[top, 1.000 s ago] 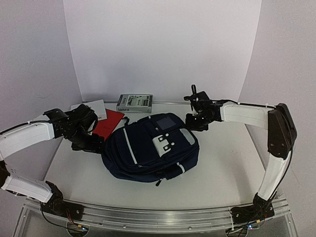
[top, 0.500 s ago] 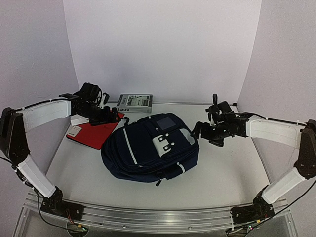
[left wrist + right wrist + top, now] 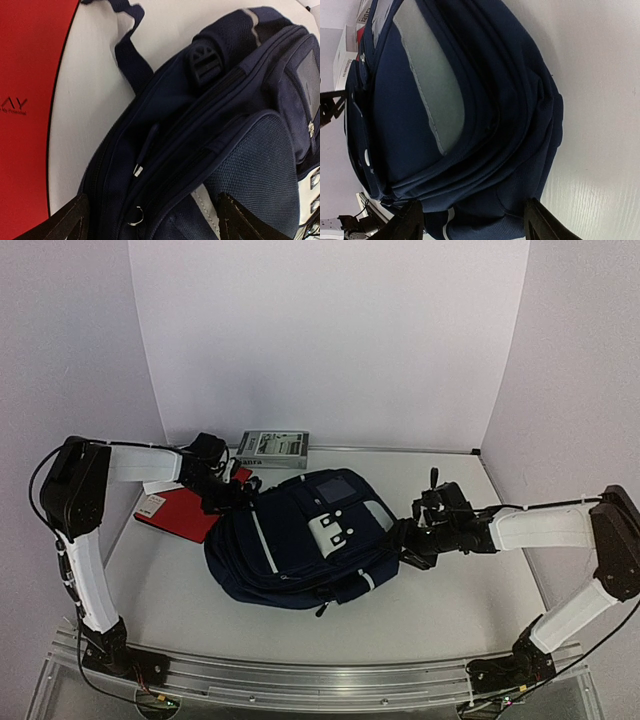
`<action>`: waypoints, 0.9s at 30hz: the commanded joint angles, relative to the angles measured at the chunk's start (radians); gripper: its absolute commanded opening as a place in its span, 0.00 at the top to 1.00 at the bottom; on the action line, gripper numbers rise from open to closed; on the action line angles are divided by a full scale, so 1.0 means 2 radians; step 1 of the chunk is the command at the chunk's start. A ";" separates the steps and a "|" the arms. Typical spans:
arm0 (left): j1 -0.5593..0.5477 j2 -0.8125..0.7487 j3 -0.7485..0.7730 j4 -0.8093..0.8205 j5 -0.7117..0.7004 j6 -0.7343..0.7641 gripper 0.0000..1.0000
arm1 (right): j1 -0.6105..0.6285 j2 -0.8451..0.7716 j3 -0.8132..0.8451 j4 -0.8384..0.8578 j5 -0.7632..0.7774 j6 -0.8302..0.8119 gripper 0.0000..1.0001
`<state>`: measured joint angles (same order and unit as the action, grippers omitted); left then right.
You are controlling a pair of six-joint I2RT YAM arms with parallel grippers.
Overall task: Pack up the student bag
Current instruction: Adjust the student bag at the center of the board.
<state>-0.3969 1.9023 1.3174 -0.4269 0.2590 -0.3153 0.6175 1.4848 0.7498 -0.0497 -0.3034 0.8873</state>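
I count one backpack [image 3: 290, 550], one red folder [image 3: 180, 512] and two small boxes [image 3: 272, 448] on the desk [image 3: 450, 610], with my two arms reaching in from either side.

The navy backpack lies in the middle of the desk, front face up. Its grey flap [image 3: 330, 530] with two buckles faces the ceiling. The red folder lies flat to its left, partly under my left arm. The grey box sits at the far edge against the back wall.

My left arm stands tall at the elbow and stretches right across the folder. My left hand [image 3: 235, 495] is at the backpack's far-left top corner. From the wrist, its two fingers stand wide apart, with the zippered top of the backpack [image 3: 240, 165] between them, and it grips nothing.

My right arm lies low along the desk, forearm pointing left. My right hand [image 3: 408, 540] is just beside the backpack's right side. Its fingers are spread with the rounded side of the backpack [image 3: 410, 125] between them. I cannot tell whether they touch the fabric.
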 commanded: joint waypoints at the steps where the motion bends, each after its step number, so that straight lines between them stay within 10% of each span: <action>1: -0.020 -0.007 -0.054 0.028 0.022 -0.019 0.13 | 0.002 0.037 0.002 0.070 0.017 0.010 0.36; 20: -0.249 -0.145 -0.220 0.156 0.141 -0.156 0.15 | -0.104 0.178 0.152 0.077 0.059 -0.102 0.43; 27: -0.237 -0.256 -0.221 0.067 0.046 -0.159 0.11 | -0.120 0.126 0.186 -0.034 0.150 -0.160 0.34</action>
<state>-0.9260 1.5572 0.8619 -0.2406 0.4160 -0.6218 0.3647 1.8251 1.0733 0.0191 -0.0968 0.6490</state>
